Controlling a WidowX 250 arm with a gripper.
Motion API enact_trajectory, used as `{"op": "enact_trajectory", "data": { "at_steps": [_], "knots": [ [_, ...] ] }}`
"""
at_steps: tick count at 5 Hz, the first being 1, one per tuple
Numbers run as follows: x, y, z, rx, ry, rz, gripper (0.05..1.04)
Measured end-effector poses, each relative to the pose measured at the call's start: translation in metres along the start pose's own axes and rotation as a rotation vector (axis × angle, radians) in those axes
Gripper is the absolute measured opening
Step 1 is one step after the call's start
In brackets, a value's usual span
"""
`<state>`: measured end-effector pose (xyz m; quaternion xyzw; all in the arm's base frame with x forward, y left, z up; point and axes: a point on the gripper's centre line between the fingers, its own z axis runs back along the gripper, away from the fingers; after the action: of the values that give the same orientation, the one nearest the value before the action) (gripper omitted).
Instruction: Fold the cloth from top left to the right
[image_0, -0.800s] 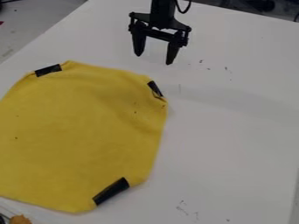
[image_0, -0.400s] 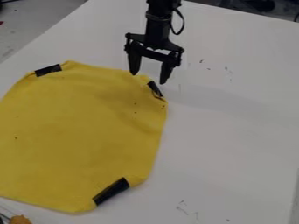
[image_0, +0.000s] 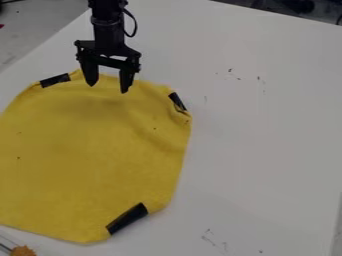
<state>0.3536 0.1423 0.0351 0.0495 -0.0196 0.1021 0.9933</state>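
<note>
Cloth (image_0: 90, 155) on table (image_0: 260, 145), its far edge beneath the pincer (image_0: 108, 89)

Passing room right of cloth (image_0: 87, 150); arm (image_0: 107, 31) in way at top edge

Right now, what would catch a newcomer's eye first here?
The big yellow cloth, spread over the left half of the white table. Next, the black gripper hanging at its top edge, fingers apart, and the black patches on the cloth's corners.
</note>
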Motion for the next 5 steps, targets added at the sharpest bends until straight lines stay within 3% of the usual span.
{"op": "enact_trajectory", "data": {
  "at_steps": [1, 2, 4, 5],
  "knots": [
    [0.007, 0.05, 0.004, 0.007, -0.074, -0.001, 1.001],
    [0.018, 0.078, -0.005, 0.011, -0.091, -0.036, 1.001],
    [0.019, 0.097, -0.03, -0.017, -0.092, -0.028, 1.001],
    [0.023, 0.098, -0.032, -0.012, -0.126, -0.042, 0.957]
  ]
}}
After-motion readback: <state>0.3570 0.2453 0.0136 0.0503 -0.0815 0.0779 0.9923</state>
